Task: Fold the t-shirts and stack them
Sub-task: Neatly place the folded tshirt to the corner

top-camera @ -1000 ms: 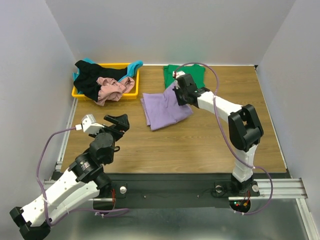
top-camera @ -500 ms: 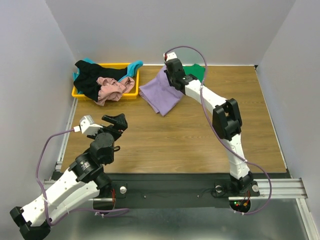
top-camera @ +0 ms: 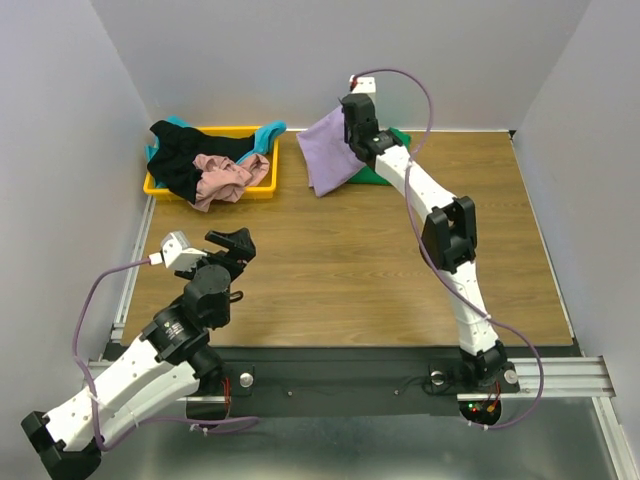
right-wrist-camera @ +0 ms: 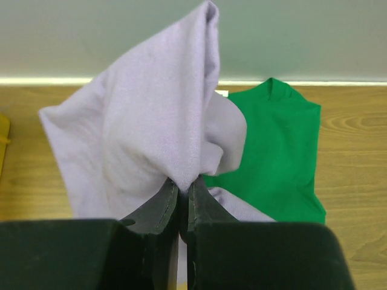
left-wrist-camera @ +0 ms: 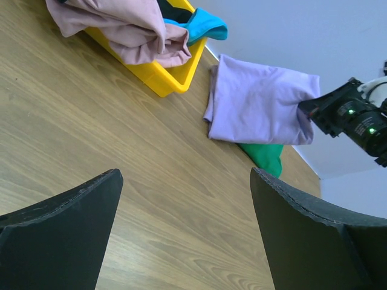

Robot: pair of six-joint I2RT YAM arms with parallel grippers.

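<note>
The purple shirt [left-wrist-camera: 257, 99] hid a good chunk of the green shirt [left-wrist-camera: 264, 155] at the far side; the teal shirt [top-camera: 268, 131] was mostly buried under the black shirt [top-camera: 183, 165].

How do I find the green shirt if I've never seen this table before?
Start at the wooden table and look along its far edge by the back wall, right of the yellow tray. The green t-shirt lies flat there, partly covered by the lavender purple t-shirt pinched in the right gripper. It is the only green cloth; the black, pink and teal shirts are heaped in the tray.
</note>
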